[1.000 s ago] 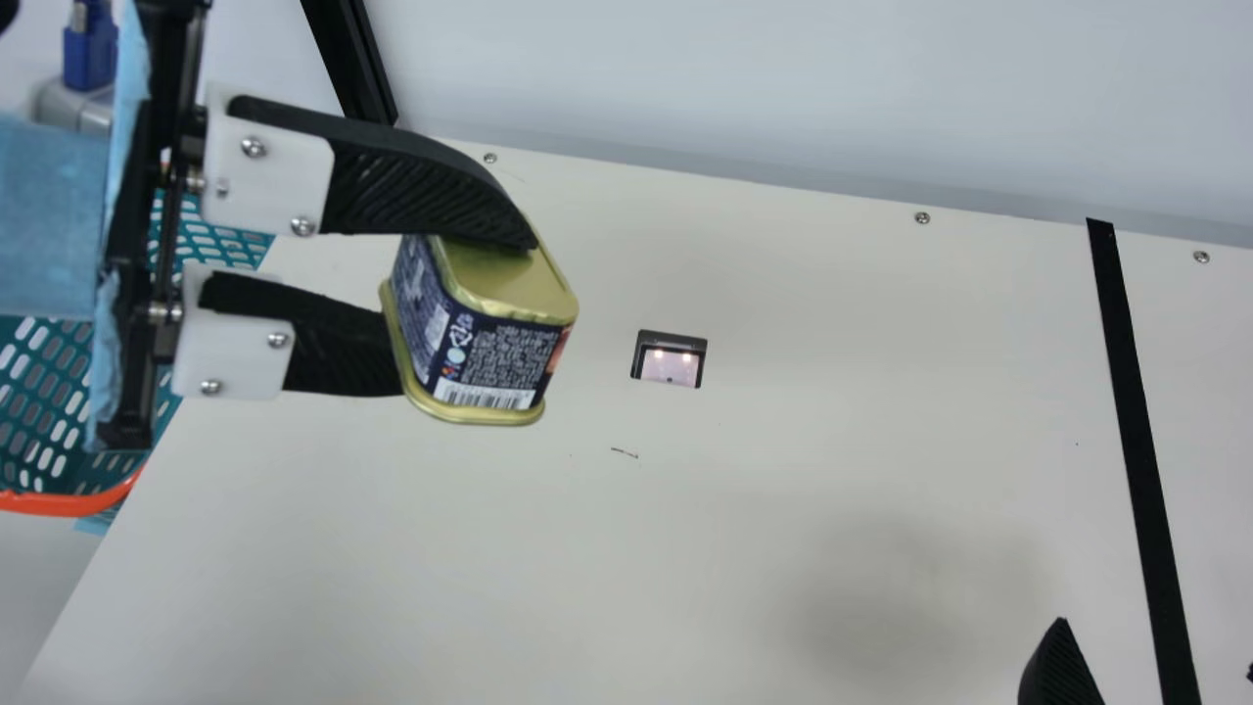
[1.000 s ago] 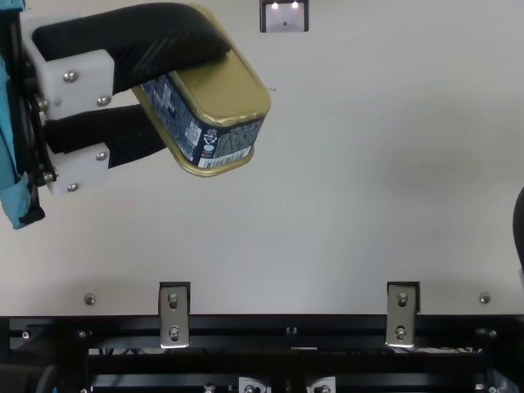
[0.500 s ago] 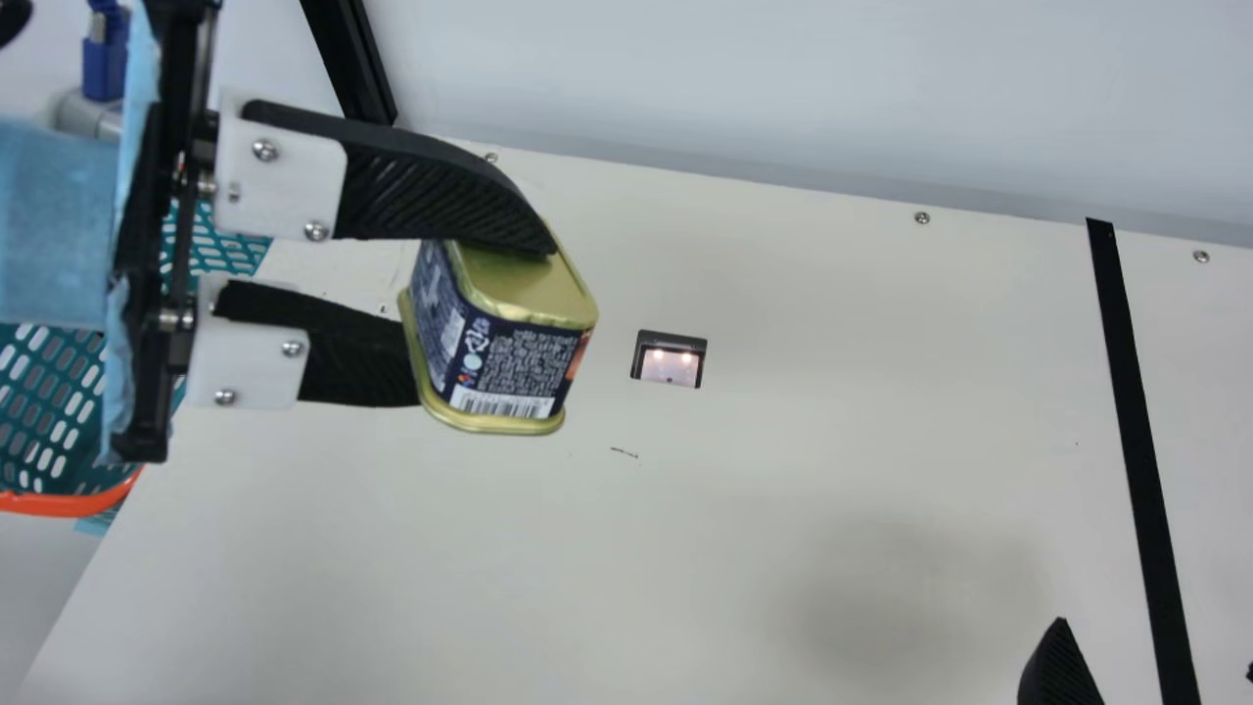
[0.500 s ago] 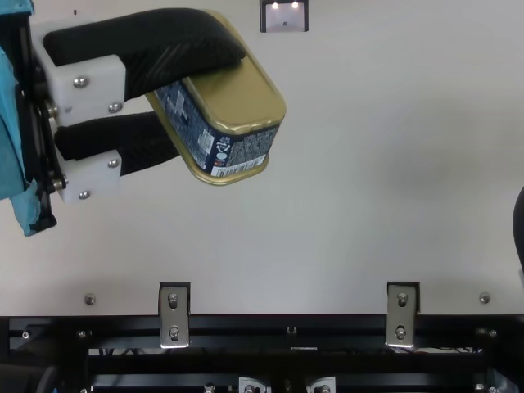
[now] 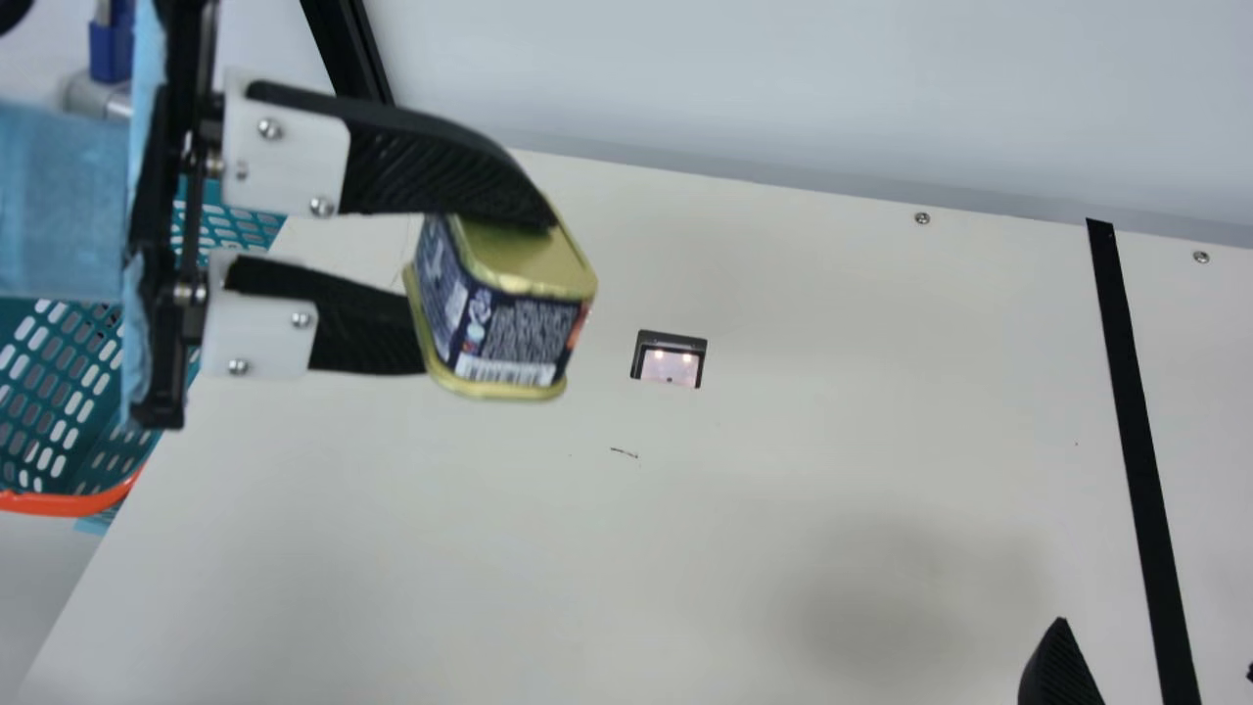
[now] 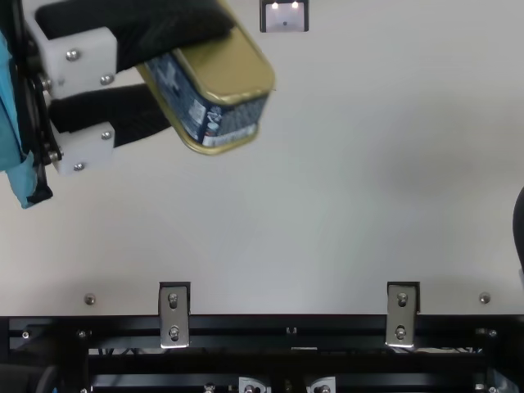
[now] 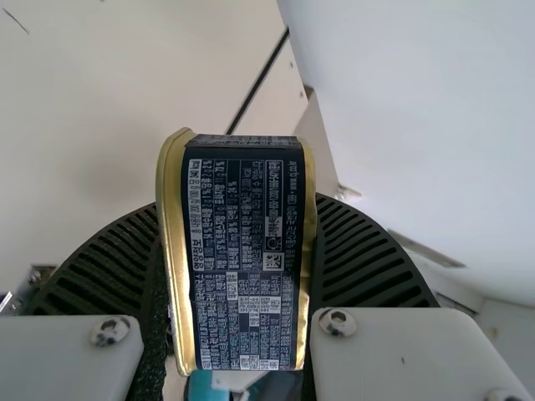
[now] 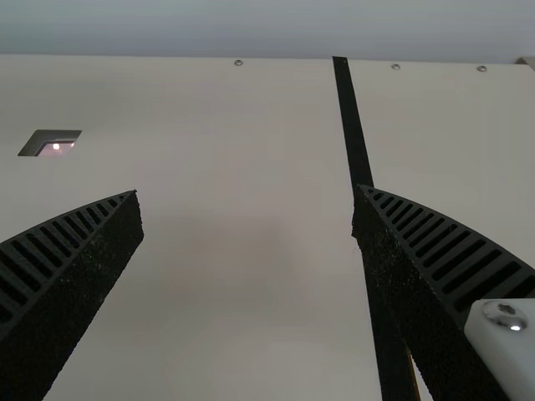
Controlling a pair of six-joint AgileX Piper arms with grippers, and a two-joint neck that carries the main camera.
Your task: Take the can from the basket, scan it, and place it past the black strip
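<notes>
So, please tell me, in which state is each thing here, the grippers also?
Can: gripped, raised, tilted.
Left gripper: closed on the can.
Right gripper: open, empty.
Scanner: lights on.
Basket: partly hidden.
Black strip: lying flat.

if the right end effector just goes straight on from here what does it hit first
Probably the bare table, between the scanner window and the black strip, ahead of the right end effector; height is hard to judge, so it might reach the pale wall instead.
</notes>
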